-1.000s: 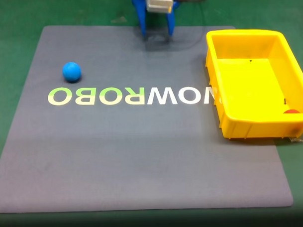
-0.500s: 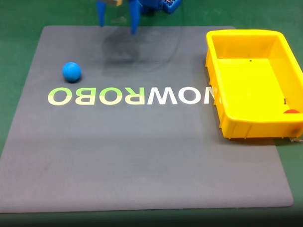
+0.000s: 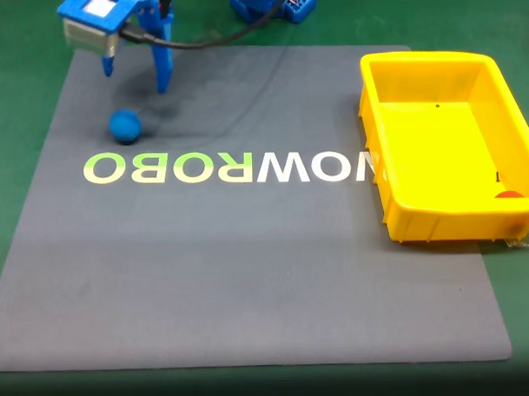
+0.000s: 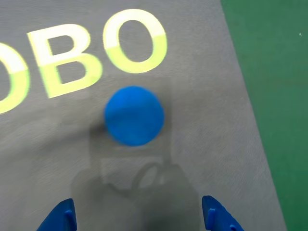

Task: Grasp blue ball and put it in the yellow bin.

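The blue ball [image 3: 125, 125] rests on the grey mat at the left, just above the "ROBO" lettering; in the wrist view the ball [image 4: 134, 115] lies in the middle, ahead of the two blue fingertips. My gripper [image 3: 136, 74] hangs open above and slightly behind the ball, with nothing between its fingers. In the wrist view the gripper [image 4: 139, 216] shows its tips at the bottom edge, spread wide. The yellow bin [image 3: 381, 168] stands at the mat's right edge.
A small red object [image 3: 509, 194] lies in the bin's near right corner. The grey mat [image 3: 250, 268] carries large white and yellow-green letters across its middle. Green table surface [image 3: 18, 102] surrounds the mat. The arm's blue base [image 3: 271, 2] and a black cable sit at the back.
The gripper has swung from the back middle of the mat to the left and now hovers over the blue ball. Ball and bin have not moved.
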{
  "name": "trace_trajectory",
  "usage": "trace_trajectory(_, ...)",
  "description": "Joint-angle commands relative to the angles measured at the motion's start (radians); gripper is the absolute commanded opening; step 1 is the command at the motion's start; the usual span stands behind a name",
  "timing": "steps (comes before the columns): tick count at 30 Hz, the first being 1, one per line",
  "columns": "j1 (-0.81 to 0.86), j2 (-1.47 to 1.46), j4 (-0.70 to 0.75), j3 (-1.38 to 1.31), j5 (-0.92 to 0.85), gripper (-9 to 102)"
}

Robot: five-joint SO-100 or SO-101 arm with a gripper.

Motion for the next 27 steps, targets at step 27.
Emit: trace_trajectory(27,-0.08,-0.393,-0.074,-0.382,0.066,30)
